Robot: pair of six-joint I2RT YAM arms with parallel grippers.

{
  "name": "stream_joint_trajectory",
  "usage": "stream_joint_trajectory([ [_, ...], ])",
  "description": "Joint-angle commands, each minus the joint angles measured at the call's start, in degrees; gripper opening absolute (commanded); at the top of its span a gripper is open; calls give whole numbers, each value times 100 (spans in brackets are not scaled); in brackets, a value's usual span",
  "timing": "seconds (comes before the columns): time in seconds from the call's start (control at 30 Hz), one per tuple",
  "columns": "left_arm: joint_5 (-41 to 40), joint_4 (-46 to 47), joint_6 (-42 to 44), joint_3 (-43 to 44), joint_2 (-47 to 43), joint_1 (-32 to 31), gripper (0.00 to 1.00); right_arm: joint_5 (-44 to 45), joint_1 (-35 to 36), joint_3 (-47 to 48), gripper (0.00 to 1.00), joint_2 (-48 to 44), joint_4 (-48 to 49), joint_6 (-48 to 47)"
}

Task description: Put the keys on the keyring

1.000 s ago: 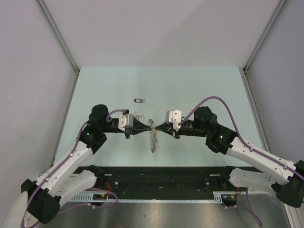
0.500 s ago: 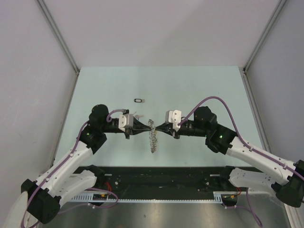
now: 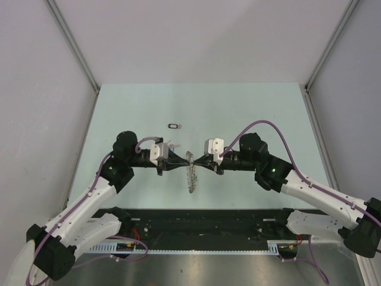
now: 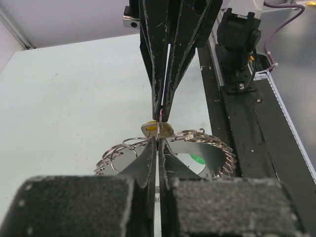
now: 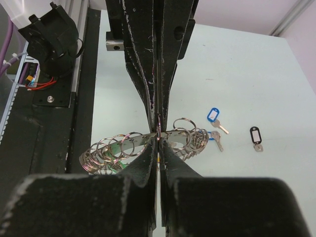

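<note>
The keyring (image 3: 191,176), a silver band strung with many small wire rings, hangs in the air where my two grippers meet tip to tip. My left gripper (image 4: 158,139) is shut on its top edge (image 4: 217,145). Opposite it, my right gripper (image 5: 159,139) is shut with a yellow-tagged key (image 4: 157,129) at its tips, pressed against the band (image 5: 113,148). A green tag (image 4: 197,159) shows through the ring's hole. On the table lie a blue-tagged key (image 5: 213,115), a second key beside it, and a black-tagged key (image 5: 255,133).
The black-tagged key (image 3: 173,126) lies on the pale green table beyond the left gripper. A black rail (image 3: 202,220) with cables runs along the near edge by the arm bases. Grey walls close in the table on three sides.
The right arm has edged slightly left, pressing closer to the left gripper. The keyring still hangs between the two tips, and both grippers stay shut.
</note>
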Motion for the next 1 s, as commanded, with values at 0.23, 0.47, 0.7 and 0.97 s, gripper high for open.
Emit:
stream_joint_trajectory([
  [0.23, -324, -122, 6, 399, -9, -126, 0, 100, 191, 261, 0, 9, 161, -136],
  [0.47, -985, -685, -635, 672, 113, -302, 0, 504, 306, 261, 0, -62, -94, -329],
  [0.7, -1126, -1116, -522, 549, -1, -443, 0, 566, 332, 252, 0, -88, -33, -321],
  [0.97, -1081, -1528, -92, 628, 61, -592, 0, 513, 350, 305, 0, -88, -50, -294],
])
